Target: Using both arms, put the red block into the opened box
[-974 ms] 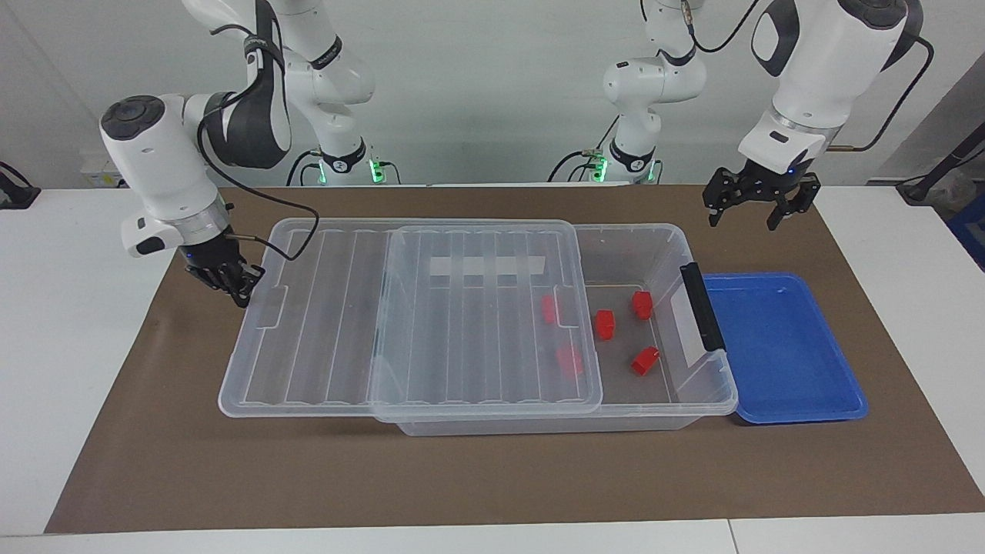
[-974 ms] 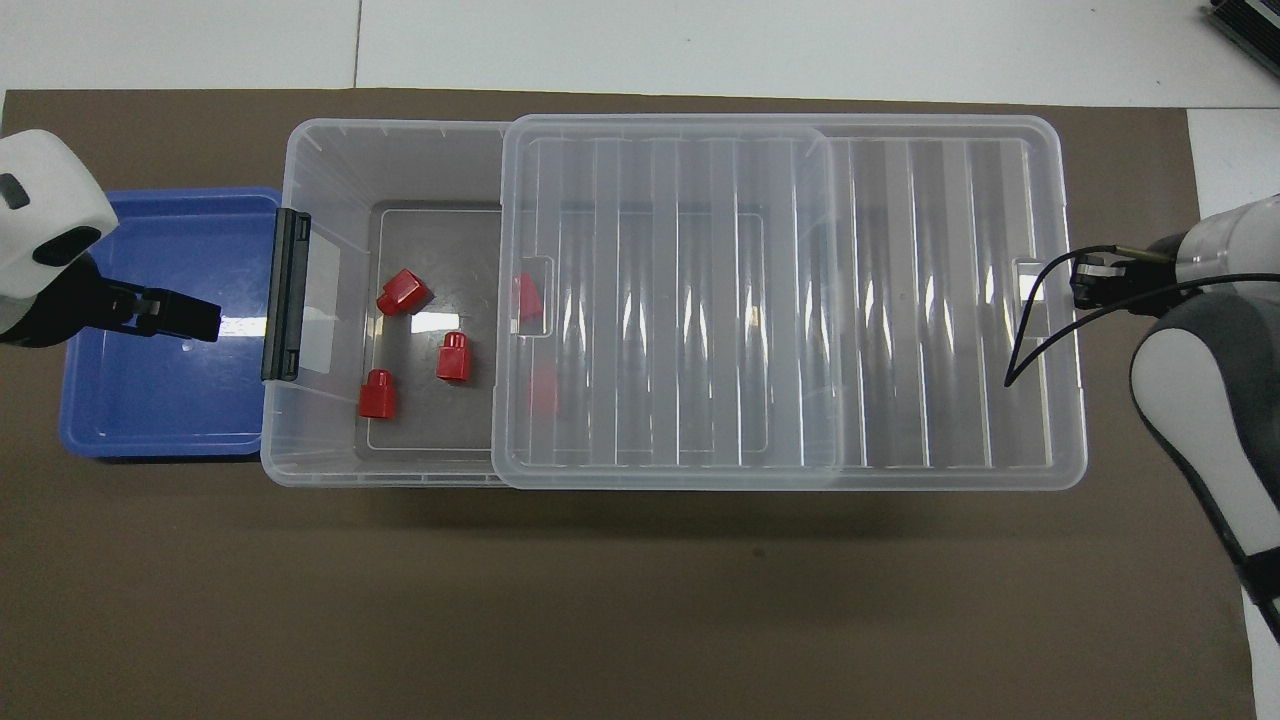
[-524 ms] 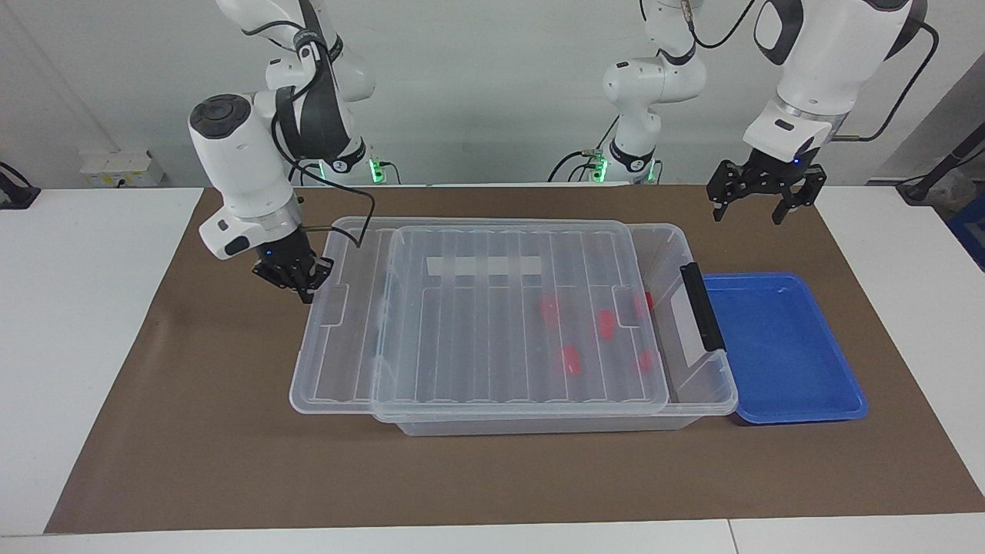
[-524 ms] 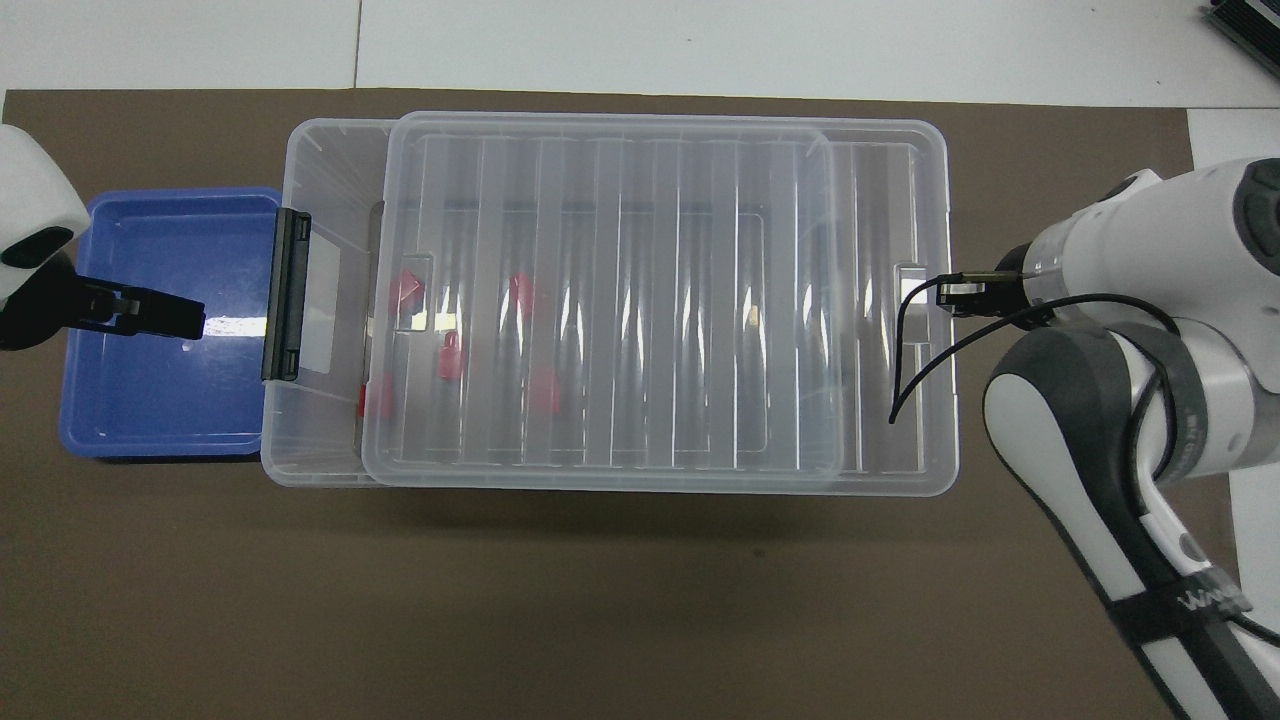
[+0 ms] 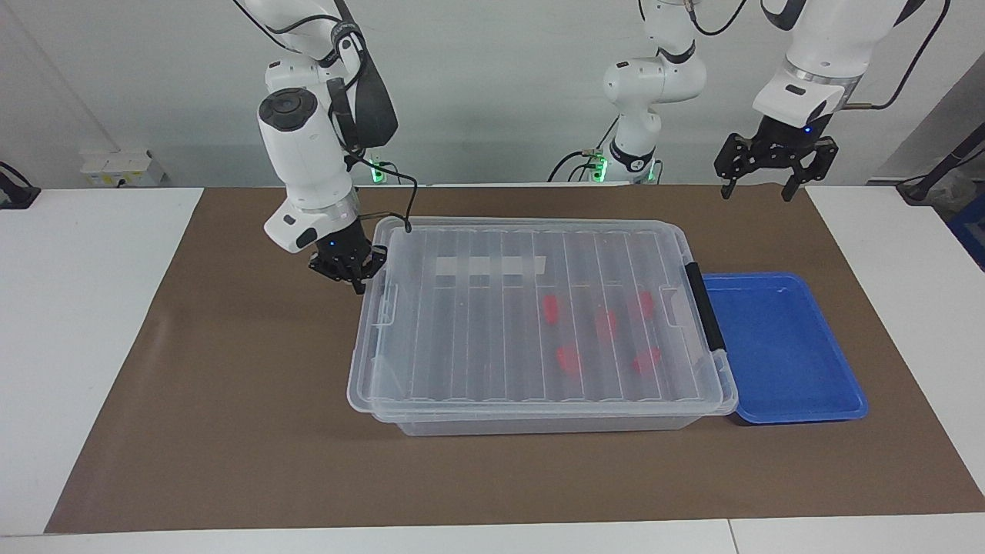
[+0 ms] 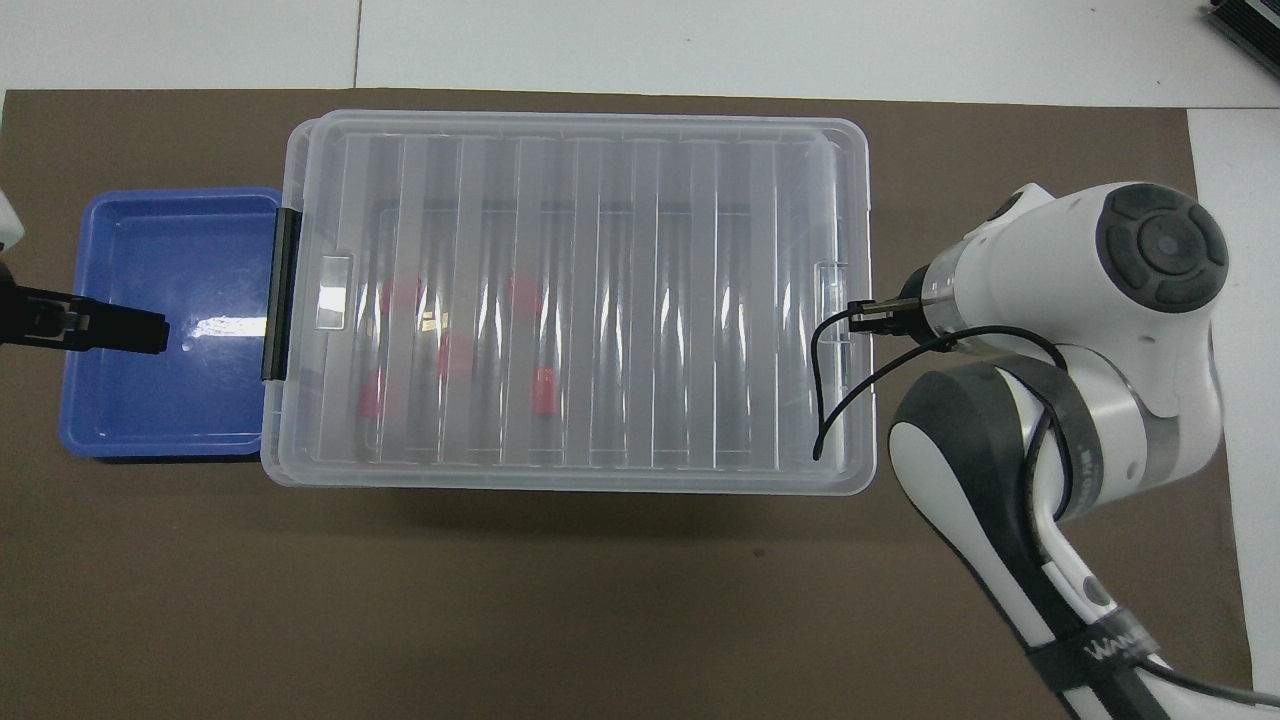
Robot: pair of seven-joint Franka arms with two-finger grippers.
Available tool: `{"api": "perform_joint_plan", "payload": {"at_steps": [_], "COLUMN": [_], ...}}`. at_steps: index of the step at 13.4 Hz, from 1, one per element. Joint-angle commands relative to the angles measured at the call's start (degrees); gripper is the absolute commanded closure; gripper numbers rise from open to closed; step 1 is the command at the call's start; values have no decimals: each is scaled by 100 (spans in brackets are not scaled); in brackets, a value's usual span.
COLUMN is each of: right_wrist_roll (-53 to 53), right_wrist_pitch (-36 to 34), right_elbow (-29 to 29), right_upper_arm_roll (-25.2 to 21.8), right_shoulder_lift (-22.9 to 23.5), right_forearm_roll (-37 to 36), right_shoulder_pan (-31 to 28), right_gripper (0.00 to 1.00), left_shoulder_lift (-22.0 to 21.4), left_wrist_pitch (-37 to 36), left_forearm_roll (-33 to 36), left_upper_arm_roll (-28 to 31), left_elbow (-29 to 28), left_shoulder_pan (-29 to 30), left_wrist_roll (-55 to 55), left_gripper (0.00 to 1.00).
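Observation:
Several red blocks (image 5: 606,323) (image 6: 543,390) lie inside the clear box (image 5: 539,423) (image 6: 300,472) and show blurred through its ribbed lid (image 5: 477,331) (image 6: 640,300). That lid covers almost the whole box, up to the black handle (image 5: 704,308) (image 6: 282,295). My right gripper (image 5: 355,283) is shut, its tips against the lid's end toward the right arm's end of the table. The overhead view shows those tips sticking out from the wrist. My left gripper (image 5: 758,191) (image 6: 150,332) hangs open and empty in the air, over the blue tray in the overhead view.
A shallow blue tray (image 5: 777,346) (image 6: 150,400), with nothing in it, sits against the box's handle end. Everything rests on a brown mat (image 5: 231,431) on the white table. The right arm's elbow (image 6: 1000,480) hangs over the mat beside the box.
The right gripper has slid the lid toward the left arm's end, from half off to covering the box and the blocks. The left gripper has risen a little.

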Motion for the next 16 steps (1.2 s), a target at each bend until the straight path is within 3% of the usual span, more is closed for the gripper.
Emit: {"api": "perform_joint_plan", "payload": {"at_steps": [1,8,11,12,13,14,16], "right_wrist_roll": [-56,-56,31,84,85,93,111], "right_wrist_pitch": [83,48,-223,-416,-487,-506,-829], "right_elbow": [-58,12,12,-14,-23,-14,108], "right_upper_arm_roll": [7,7,-28,-28,-28,-45,-80], "right_shoulder_lift": [-18,-27,-219,-307,-395,-465,-641], "right_forearm_roll": [122,131,122,122,113,52,-123], "right_shoulder_pan": [29,47,-110,-294,-444,-524,-647], "right_gripper": [100,100,100,64,15,1,0], "left_shoulder_lift": [250,328,889,882,908,952,874], "left_wrist_pitch": [-439,-18,-491,-484,-449,-527,-493], "left_forearm_roll": [32,67,85,76,111,102,50], "left_upper_arm_roll": [-9,0,-35,-35,-35,-26,-35], "left_elbow": [592,521,1108,1102,1102,1154,1050], "left_shoulder_pan": [-38,-29,-47,-29,-38,-29,-56], "left_wrist_roll": [0,53,53,53,53,53,62], "left_gripper": [0,0,0,0,0,0,0]}}
